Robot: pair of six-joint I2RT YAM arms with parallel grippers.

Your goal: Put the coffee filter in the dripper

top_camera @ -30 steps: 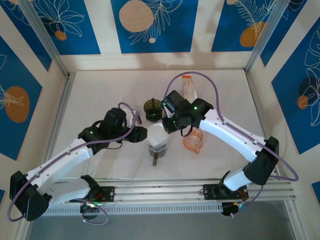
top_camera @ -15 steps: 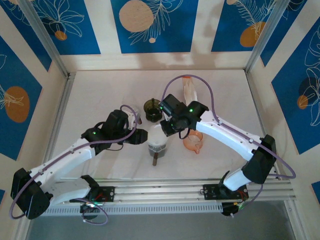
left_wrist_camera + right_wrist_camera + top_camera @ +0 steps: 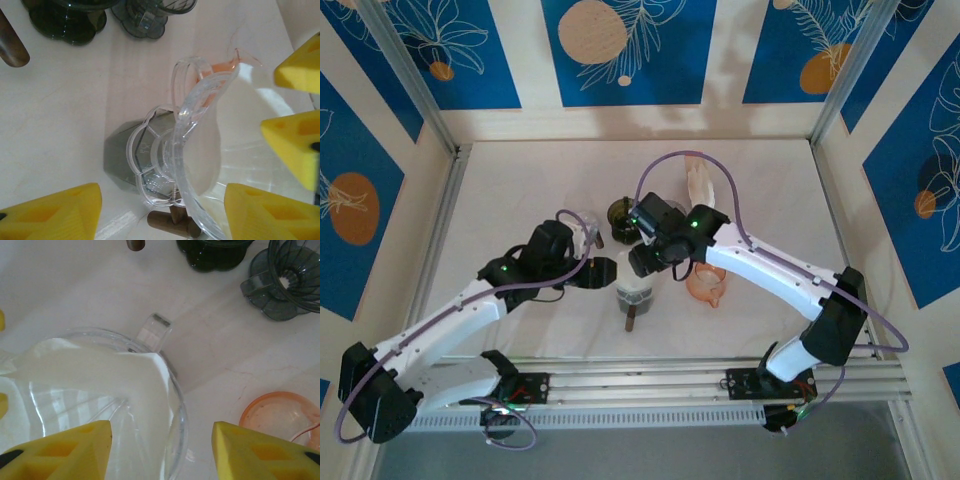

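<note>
A clear dripper [image 3: 636, 293] sits on a glass server with a wooden handle [image 3: 630, 320] at mid table. The white coffee filter [image 3: 100, 385] lies inside the dripper, against its wall; the left wrist view shows the filter [image 3: 245, 125] behind the clear rim [image 3: 200, 150]. My right gripper [image 3: 160, 450] hangs right over the dripper, open, its yellow fingers [image 3: 55, 450] clear of the paper. My left gripper [image 3: 160, 215] is at the dripper's left side, open, with the rim between its fingers but untouched.
Behind the dripper stand a dark green server [image 3: 625, 215] and a smoky grey dripper [image 3: 295, 280]. An orange dripper [image 3: 707, 282] lies just to the right. A clear bag with an orange top lies further back. White table all round.
My right gripper has opened, let go of the filter and shifted left over the dripper. The filter has dropped lower into the dripper. My left gripper has opened wider.
</note>
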